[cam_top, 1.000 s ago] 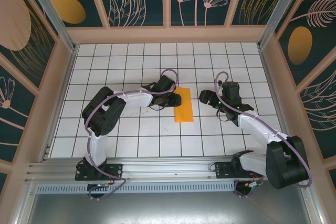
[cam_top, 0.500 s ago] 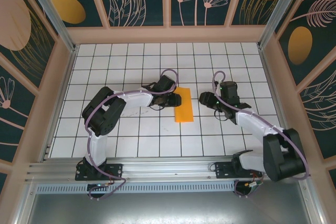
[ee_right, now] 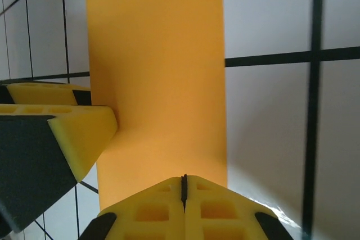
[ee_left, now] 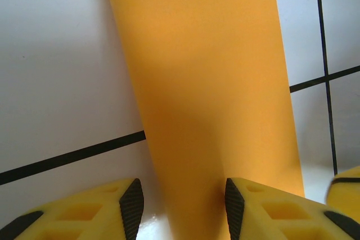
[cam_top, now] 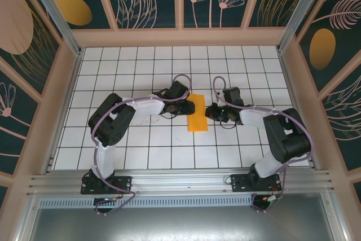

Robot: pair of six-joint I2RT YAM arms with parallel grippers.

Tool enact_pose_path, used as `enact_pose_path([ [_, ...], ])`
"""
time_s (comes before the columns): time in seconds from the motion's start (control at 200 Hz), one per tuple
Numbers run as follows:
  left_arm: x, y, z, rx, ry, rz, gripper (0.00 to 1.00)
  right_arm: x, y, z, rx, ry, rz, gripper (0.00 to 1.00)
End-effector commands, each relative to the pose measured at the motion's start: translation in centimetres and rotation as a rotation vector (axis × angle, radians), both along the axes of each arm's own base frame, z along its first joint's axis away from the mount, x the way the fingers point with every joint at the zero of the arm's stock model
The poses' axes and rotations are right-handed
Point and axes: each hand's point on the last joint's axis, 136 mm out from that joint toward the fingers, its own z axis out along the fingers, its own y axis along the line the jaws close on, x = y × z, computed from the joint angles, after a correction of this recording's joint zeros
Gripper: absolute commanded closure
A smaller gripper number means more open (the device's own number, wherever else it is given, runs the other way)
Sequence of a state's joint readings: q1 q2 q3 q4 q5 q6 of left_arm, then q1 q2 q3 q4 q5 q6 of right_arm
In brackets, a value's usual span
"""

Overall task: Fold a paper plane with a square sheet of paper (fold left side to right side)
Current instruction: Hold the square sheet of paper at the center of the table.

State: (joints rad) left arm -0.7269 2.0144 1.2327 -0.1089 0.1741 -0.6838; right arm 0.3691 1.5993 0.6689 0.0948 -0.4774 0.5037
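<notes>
1. where the two arms meet in the middle of the tiled table [cam_top: 141,139], the orange paper [cam_top: 197,113] lies flat as a narrow folded strip, its long side running far to near.
2. the left gripper [cam_top: 183,107] sits at the strip's left edge, toward its far half; from above, its tips are hidden under the wrist.
3. in its own wrist view, the yellow fingers [ee_left: 253,209] stand spread. one is beside the paper over bare tile and the other overlaps it; i cannot tell whether either touches it.
4. the right gripper [cam_top: 212,112] is at the strip's right edge, just across from the left one.
5. its fingers [ee_right: 152,212] are pressed together with only a thin seam between them, their tip over the paper's edge. whether any paper is caught in that seam i cannot tell.
6. both wrist views cut off the strip's ends, and the folded layers are hard to make out.
</notes>
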Motion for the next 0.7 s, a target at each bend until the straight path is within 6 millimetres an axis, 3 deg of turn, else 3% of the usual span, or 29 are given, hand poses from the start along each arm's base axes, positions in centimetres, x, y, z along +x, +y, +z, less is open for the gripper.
enact_pose_path([
  [0.0,-0.7,1.3,-3.4,0.093,0.046,0.003,0.52,0.6,1.3,0.3,0.026,-0.007,0.026,0.99],
  [0.17,-0.7,1.3,-3.4,0.093,0.046,0.002,0.52,0.3,1.2,-1.3,-0.027,0.038,0.031,0.99],
  [0.42,-0.6,1.2,-2.9,0.09,0.035,0.0,0.52,-1.1,-0.5,-3.9,-0.129,0.119,0.014,0.99],
  [0.56,-0.1,1.1,-0.5,0.071,-0.014,0.007,0.47,-2.0,-1.1,-5.0,-0.154,0.154,0.011,0.99],
  [0.696,0.8,1.5,3.9,0.034,-0.107,0.041,0.42,-2.3,-1.2,-5.6,-0.163,0.175,0.011,0.99],
])
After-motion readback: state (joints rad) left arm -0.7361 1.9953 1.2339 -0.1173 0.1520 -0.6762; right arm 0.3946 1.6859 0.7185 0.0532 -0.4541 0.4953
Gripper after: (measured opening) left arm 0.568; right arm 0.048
